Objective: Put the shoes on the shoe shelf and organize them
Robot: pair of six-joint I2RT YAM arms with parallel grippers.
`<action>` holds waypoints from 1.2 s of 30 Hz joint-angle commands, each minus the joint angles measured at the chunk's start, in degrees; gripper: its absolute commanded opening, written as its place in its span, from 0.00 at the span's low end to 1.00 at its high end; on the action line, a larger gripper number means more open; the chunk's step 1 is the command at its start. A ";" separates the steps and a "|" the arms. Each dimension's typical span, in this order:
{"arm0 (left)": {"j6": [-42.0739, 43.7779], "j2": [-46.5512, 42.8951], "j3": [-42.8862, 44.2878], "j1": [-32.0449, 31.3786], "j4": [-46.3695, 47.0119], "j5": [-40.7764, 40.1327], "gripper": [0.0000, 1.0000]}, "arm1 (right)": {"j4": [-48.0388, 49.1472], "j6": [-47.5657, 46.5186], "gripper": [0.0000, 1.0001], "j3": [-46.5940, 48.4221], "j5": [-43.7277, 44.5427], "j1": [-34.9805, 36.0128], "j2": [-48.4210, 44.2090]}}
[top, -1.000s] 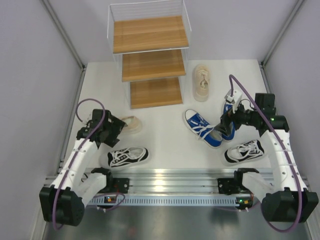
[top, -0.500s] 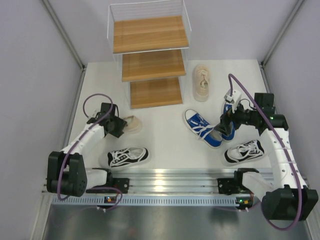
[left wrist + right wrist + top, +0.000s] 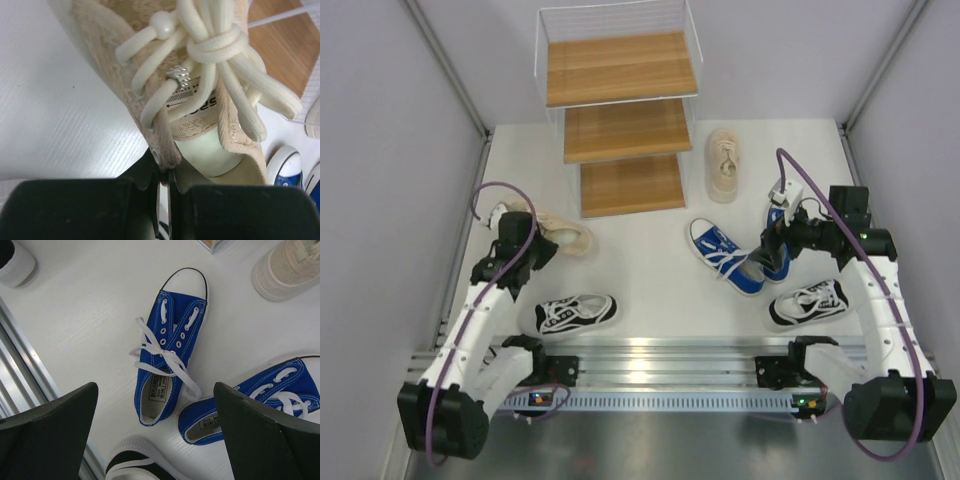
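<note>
At the left of the overhead view, the left fingers point(image 3: 532, 240) are clamped shut on the collar of a beige shoe point(image 3: 562, 232). The wrist view confirms the pinch on the shoe's side wall beside the laces. Compared with a second ago, this shoe has shifted up and left in frame and turned, its toe now pointing up and left, away from the shoe shelf point(image 3: 620, 70). The pick therefore appears made and transport begun. Whether the sole is clear of the desk point(image 3: 650, 290) cannot be told. Below it, a black-and-white shoe point(image 3: 576, 313) lies near the front rail. All three shelf boards are bare, so none of the six shoes is yet shelved. The lowest board point(image 3: 632, 184) is nearest the held shoe, with open desk between them and only the white wire frame edge to avoid. The left wall point(image 3: 390, 200) stands near the arm, limiting swing room on that side. Right of the shelf lies the second beige shoe point(image 3: 723, 165). Further right, the right fingers point(image 3: 767, 252) are spread wide and unmoved, hovering over a blue shoe point(image 3: 725, 257) lying diagonally and a second blue shoe point(image 3: 250, 400) just beside it. The second black-and-white shoe point(image 3: 810, 303) lies at lower right.
</note>
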 commanded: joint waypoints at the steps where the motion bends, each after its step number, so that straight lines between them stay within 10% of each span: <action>1: 10.19 -7.39 0.63 0.04 0.96 2.19 0.00 | 0.18 -1.59 0.99 0.98 -0.82 -0.48 0.48; 18: 17.04 -9.43 3.62 -0.57 -3.00 39.03 0.00 | 2.90 -0.89 1.00 1.68 -1.08 -0.48 1.80; 27: 20.12 5.07 9.94 -16.46 3.06 25.44 0.00 | 4.48 -0.36 0.99 1.15 -1.88 -0.57 1.98; 36: 27.77 17.37 15.66 -18.60 11.32 14.34 0.00 | 5.01 -0.28 0.99 -0.08 -1.70 -0.66 0.84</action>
